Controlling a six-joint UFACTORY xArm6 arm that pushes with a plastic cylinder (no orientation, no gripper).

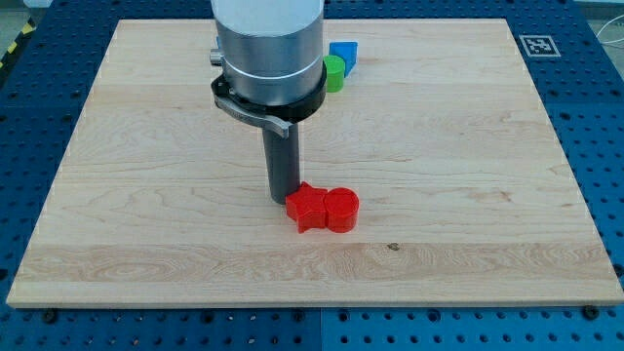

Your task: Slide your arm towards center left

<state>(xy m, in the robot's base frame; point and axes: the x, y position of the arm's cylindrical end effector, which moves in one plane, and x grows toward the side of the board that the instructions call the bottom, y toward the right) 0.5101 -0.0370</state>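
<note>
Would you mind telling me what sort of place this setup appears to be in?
Probably a robotics lab bench: a wooden board lies on a blue perforated table, a printed marker tag sits at its corner, and my tip touches a red block.

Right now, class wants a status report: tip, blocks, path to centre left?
My tip down, touching the red star block. Green block and blue block behind arm. Nothing toward the view's left.

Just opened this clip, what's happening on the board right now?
One arm with a rod is working over a wooden board. My tip sits near the board's centre, against the left edge of two red blocks that touch each other. A green block and a blue block sit together near the view's top, partly behind the arm.
</note>
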